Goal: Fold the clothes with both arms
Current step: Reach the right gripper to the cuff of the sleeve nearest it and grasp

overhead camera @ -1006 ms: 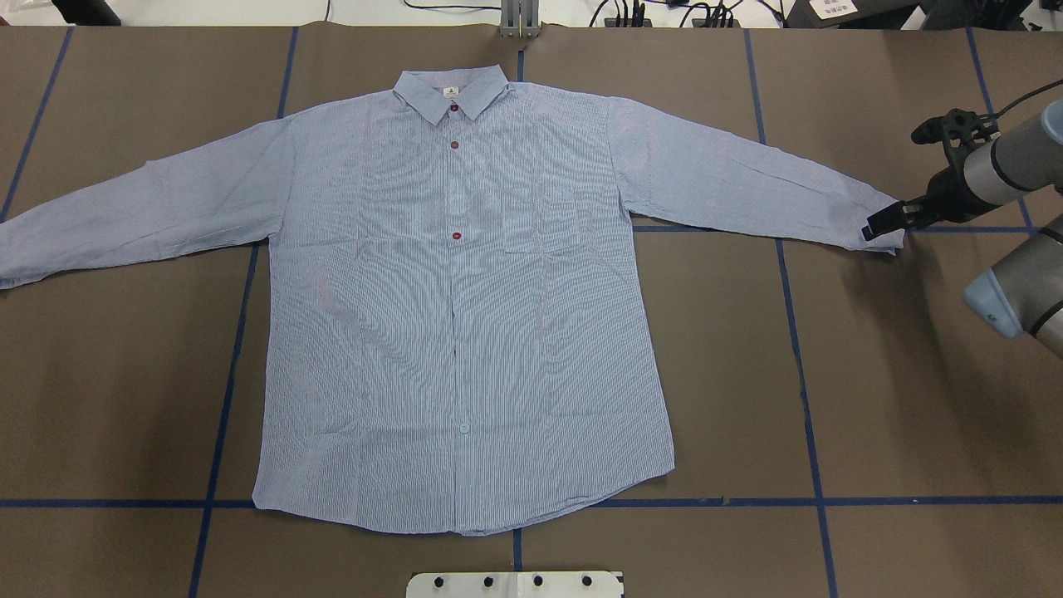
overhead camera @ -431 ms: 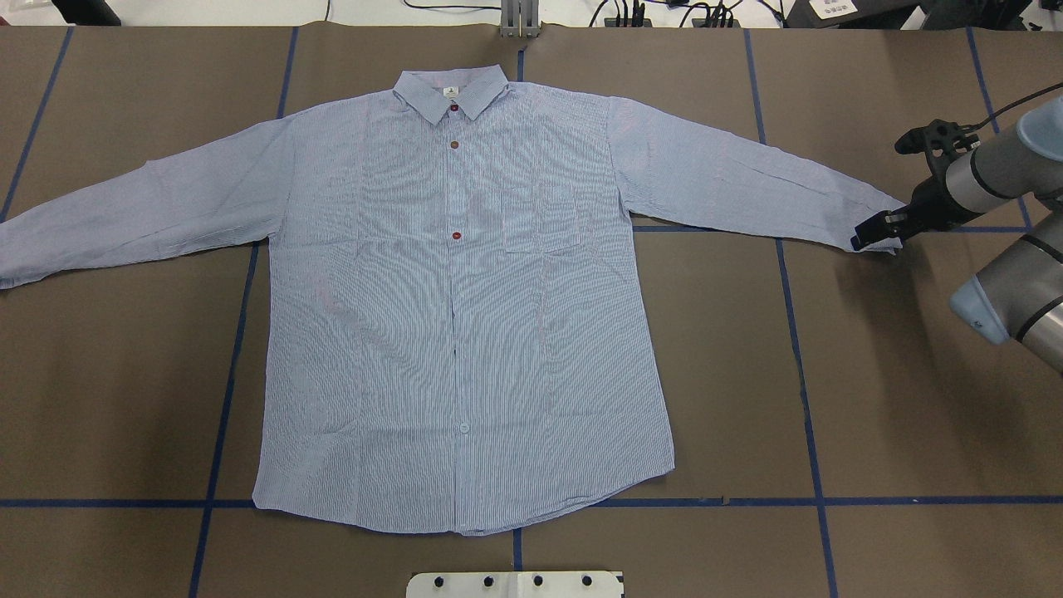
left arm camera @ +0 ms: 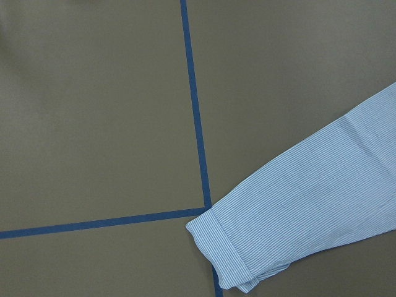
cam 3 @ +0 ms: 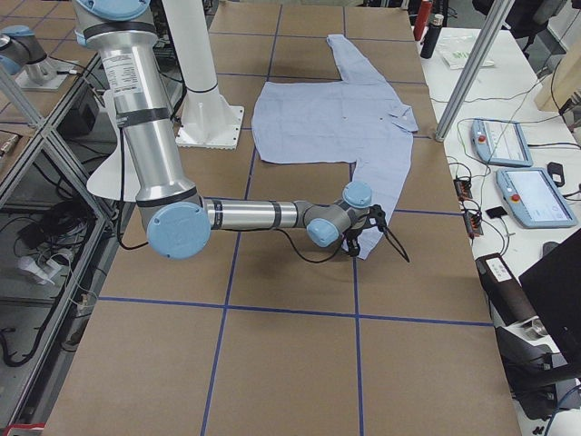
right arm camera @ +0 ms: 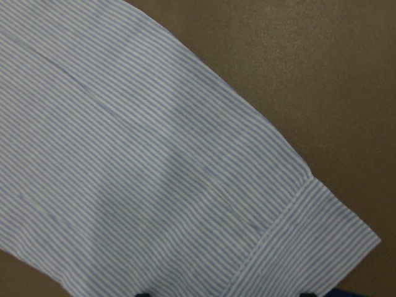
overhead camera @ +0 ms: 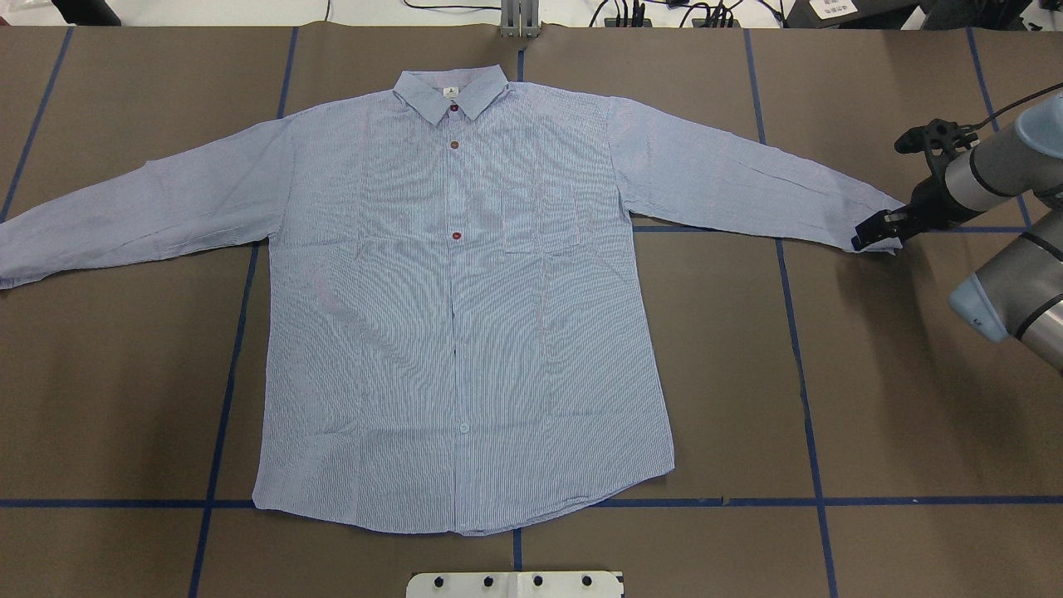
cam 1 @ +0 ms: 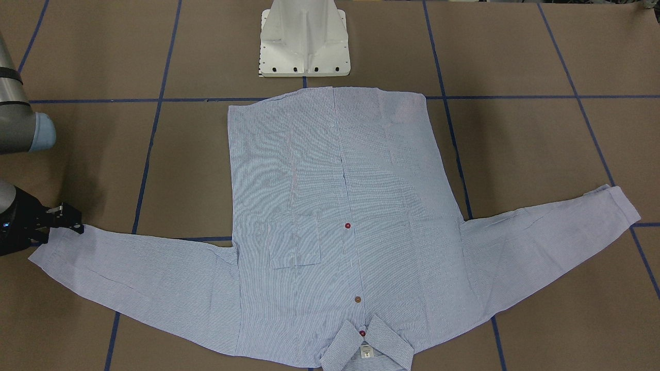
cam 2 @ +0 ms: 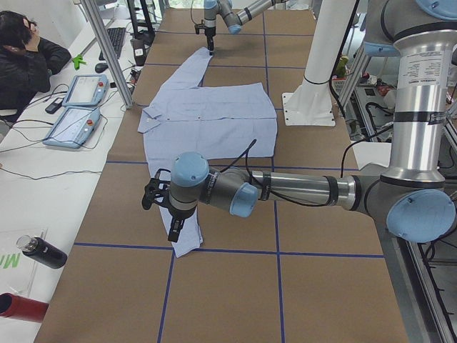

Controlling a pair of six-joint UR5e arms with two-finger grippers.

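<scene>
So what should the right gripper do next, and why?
Probably shut on the cuff. The right gripper sits low at the sleeve end of the shirt, and its wrist view shows the cuff lying flat between two spread fingertips, so it looks open and in place. Nothing is folded yet.

Overhead view. On the table (overhead camera: pixel 872 382), the shirt (overhead camera: pixel 465 332) covers the centre, with sleeves reaching 9 and 3 o'clock. Bare surface at 4 and 8 o'clock: passable. The pedestal base (overhead camera: pixel 515 584) stands near the hem at 6 o'clock. The right gripper (overhead camera: pixel 868 232) and right arm (overhead camera: pixel 996 166) occupy the 3 o'clock cuff approach.
</scene>
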